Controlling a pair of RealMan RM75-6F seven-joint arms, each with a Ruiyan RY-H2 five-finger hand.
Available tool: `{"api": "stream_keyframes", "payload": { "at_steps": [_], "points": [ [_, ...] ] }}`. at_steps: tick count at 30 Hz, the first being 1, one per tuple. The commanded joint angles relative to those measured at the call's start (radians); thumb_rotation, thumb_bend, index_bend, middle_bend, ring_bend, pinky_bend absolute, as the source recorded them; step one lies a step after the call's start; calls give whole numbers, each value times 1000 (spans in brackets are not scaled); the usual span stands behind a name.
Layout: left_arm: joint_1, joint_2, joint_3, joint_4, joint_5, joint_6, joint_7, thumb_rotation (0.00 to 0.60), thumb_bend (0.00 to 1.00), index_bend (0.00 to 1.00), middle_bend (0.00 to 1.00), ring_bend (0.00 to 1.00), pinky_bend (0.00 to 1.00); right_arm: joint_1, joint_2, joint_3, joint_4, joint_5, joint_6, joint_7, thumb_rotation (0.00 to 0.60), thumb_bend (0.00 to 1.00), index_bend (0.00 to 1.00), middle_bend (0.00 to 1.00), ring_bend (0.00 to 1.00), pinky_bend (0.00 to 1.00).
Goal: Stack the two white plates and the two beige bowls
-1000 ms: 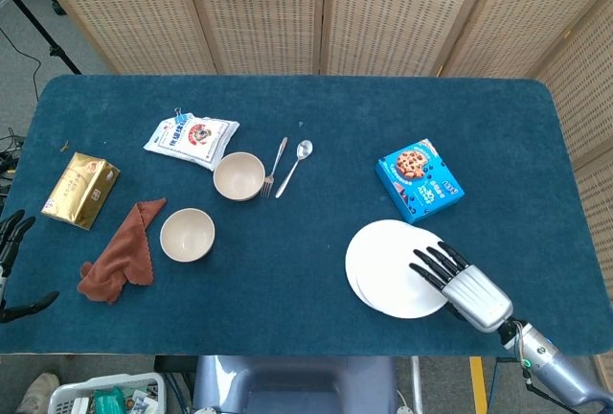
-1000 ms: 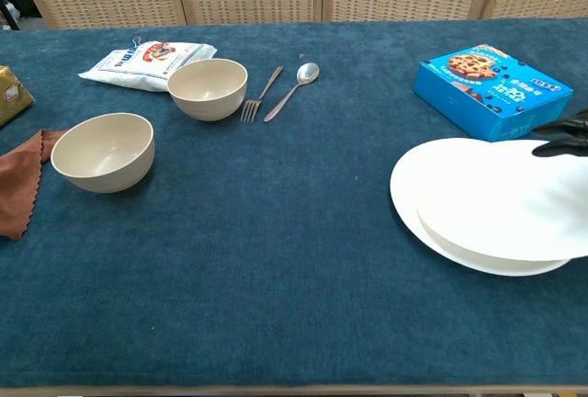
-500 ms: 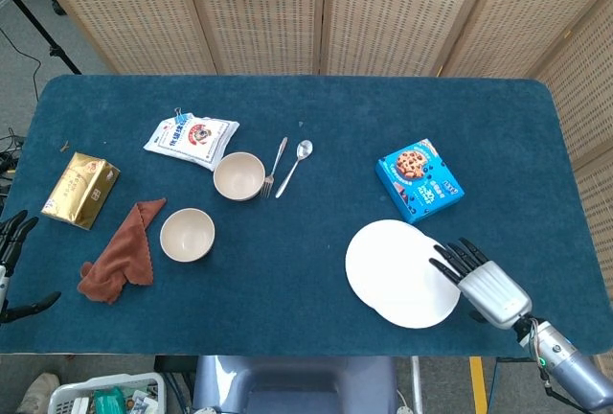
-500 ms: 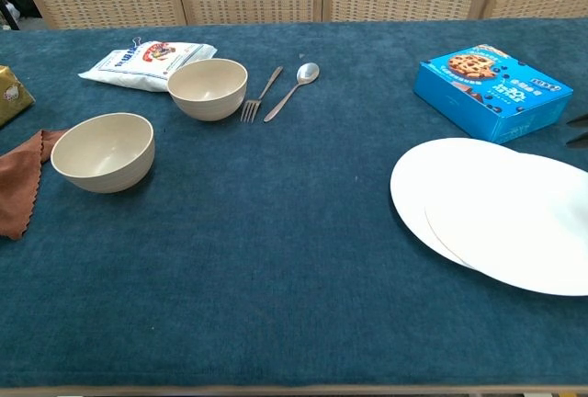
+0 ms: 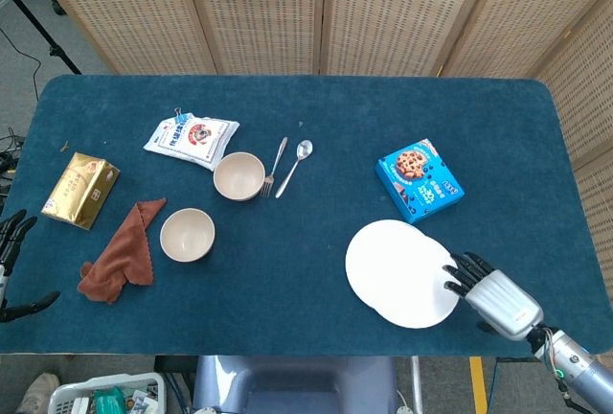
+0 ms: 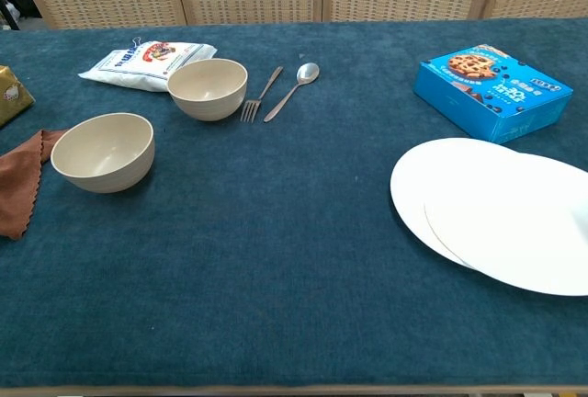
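Two round white plates [image 5: 397,272] are seen overlapped off-centre, front right of the blue-cloth worktop [image 5: 316,107]; the right hand [image 5: 488,291], empty with fingers apart, hovers above their edge. Two beige bowls [image 5: 187,235] [image 5: 238,175] remain unstacked, left of centre.
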Motion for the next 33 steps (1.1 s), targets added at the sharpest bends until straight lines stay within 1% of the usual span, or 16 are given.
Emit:
{"api": "stream_keyframes", "payload": {
  "at_steps": [1, 3, 6, 12, 17, 24, 33],
  "points": [
    [-1, -3, 1, -2, 1, -2, 7, 600, 56, 0, 0, 0, 0, -40, -70, 15, 116, -8, 60, 9, 600, 0, 162, 71, 30, 74],
    [-2, -5, 1, -3, 1, -3, 12, 600, 57, 0, 0, 0, 0, -44, -94, 18, 149, -11, 60, 9, 600, 0, 142, 58, 24, 67],
    [-2, -6, 2, -5, 1, -4, 16, 600, 57, 0, 0, 0, 0, -43, -117, 26, 171, -11, 54, 0, 600, 0, 126, 46, 15, 56],
    [-2, -7, 0, -4, -3, -4, 16, 600, 56, 0, 0, 0, 0, -38, -151, 36, 190, -16, 46, -14, 600, 0, 139, 43, 11, 51],
    [-2, -4, -1, -3, -7, -4, 12, 600, 57, 0, 0, 0, 0, -26, -171, 44, 183, -13, 17, -41, 600, 0, 151, 43, 11, 51],
    [-2, -3, -1, -3, -8, -4, 11, 600, 57, 0, 0, 0, 0, -13, -185, 56, 159, 4, -13, -46, 600, 0, 155, 43, 9, 51],
    [-3, -5, -2, -4, -11, -7, 17, 600, 56, 0, 0, 0, 0, 6, -215, 76, 144, 33, -52, -39, 600, 0, 233, 59, 9, 51]
  ]
}}
